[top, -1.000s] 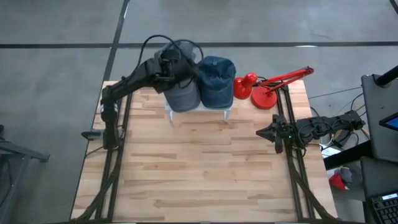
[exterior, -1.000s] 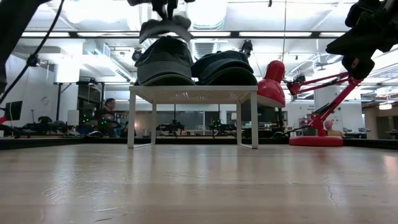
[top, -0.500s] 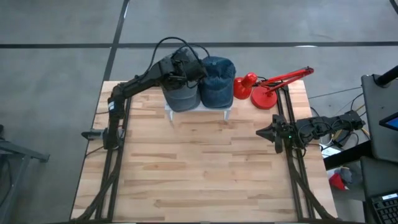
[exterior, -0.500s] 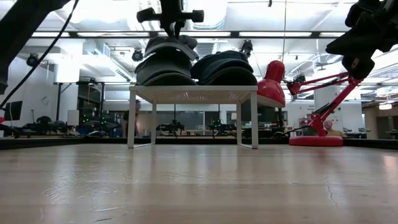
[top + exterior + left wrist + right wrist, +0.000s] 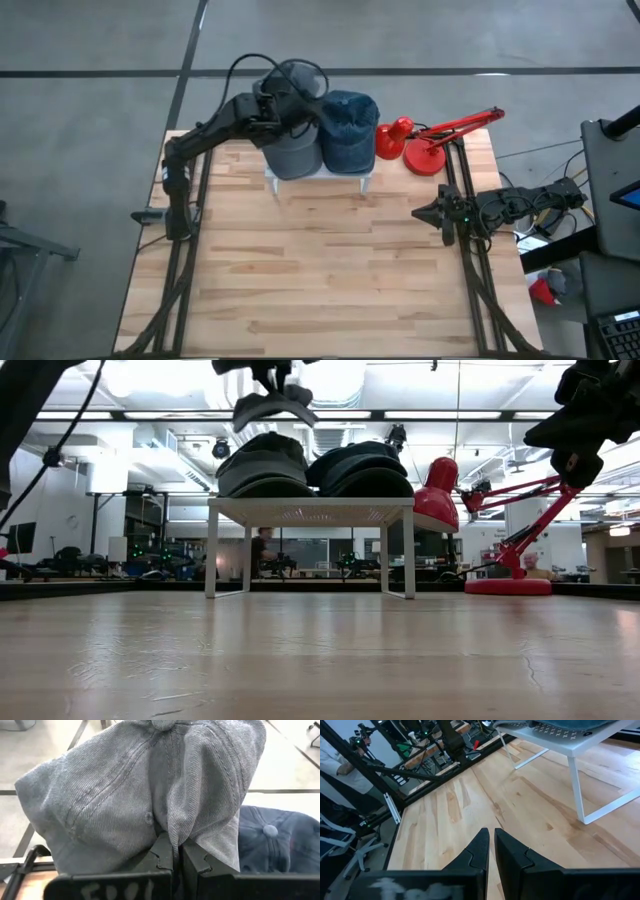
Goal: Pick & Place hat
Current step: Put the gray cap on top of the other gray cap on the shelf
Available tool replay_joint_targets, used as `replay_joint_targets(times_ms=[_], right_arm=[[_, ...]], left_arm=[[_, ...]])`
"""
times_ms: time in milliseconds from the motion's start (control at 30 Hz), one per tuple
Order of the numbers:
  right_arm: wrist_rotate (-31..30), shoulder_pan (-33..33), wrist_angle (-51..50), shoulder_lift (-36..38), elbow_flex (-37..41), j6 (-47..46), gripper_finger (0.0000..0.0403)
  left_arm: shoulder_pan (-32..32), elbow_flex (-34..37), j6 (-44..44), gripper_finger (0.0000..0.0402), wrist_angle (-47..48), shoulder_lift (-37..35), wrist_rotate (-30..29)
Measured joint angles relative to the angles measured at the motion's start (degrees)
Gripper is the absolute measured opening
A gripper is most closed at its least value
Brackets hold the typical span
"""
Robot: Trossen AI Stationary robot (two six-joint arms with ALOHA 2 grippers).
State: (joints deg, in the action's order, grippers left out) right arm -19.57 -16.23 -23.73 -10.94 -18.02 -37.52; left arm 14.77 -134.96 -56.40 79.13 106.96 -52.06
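Observation:
A stack of grey hats [image 5: 291, 155] and a stack of blue hats [image 5: 348, 130] rest on a white stand [image 5: 318, 180] at the table's far edge. In the low view one grey hat [image 5: 272, 406] hangs just above the grey stack [image 5: 262, 465]. My left gripper [image 5: 270, 386] is shut on it. In the left wrist view this hat [image 5: 125, 785] fills the picture, with a blue hat [image 5: 272, 840] behind it. My right gripper [image 5: 420, 213] waits shut at the table's right edge, with nothing in it [image 5: 491, 845]. My left gripper pinches a fold of the grey hat's crown cloth [image 5: 176, 832] between its two fingers. The fingers come from above, slanting toward the table's far side. The hat hangs below the fingers, clear of the grey stack under it.
A red desk lamp [image 5: 425, 150] stands to the right of the stand, with its arm reaching toward the table's right edge. The wooden table top [image 5: 320, 270] lies bare in front of the stand. Beyond the table the low view shows a room with equipment and a person.
My left gripper, shut on the grey hat throughout, went down and toward the far edge until the hat sat on the grey stack. It then rose again and drew back a little. The hat now hangs clear of the stack.

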Motion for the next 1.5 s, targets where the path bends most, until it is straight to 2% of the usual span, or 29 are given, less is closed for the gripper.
replay_joint_targets(times_ms=[233, 400, 667, 833, 1133, 1500], right_arm=[[0.0, 0.0, 0.0, 0.0, 0.0, 0.0, 0.0027], [0.0, 0.0, 0.0, 0.0, 0.0, 0.0, 0.0027], [0.0, 0.0, 0.0, 0.0, 0.0, 0.0, 0.0027], [0.1, 0.0, 0.0, 0.0, 0.0, 0.0, 0.0027], [0.1, 0.0, 0.0, 0.0, 0.0, -1.9, 0.0027], [0.1, 0.0, 0.0, 0.0, 0.0, -1.9, 0.0027]], left_arm=[[-0.2, 0.0, 0.4, 0.0004, 2.7, -2.4, -0.9], [0.2, 0.2, -6.0, 0.0003, 10.0, -2.1, -0.6], [0.6, 5.0, -9.8, 0.0003, 10.6, -1.0, 1.5], [2.0, 10.4, -10.4, 0.0006, 6.9, -1.0, 5.0], [3.6, 19.3, -5.1, 0.0006, -5.5, -1.1, 13.3], [3.9, 21.1, -5.1, 0.0017, -5.7, -1.1, 15.0]])
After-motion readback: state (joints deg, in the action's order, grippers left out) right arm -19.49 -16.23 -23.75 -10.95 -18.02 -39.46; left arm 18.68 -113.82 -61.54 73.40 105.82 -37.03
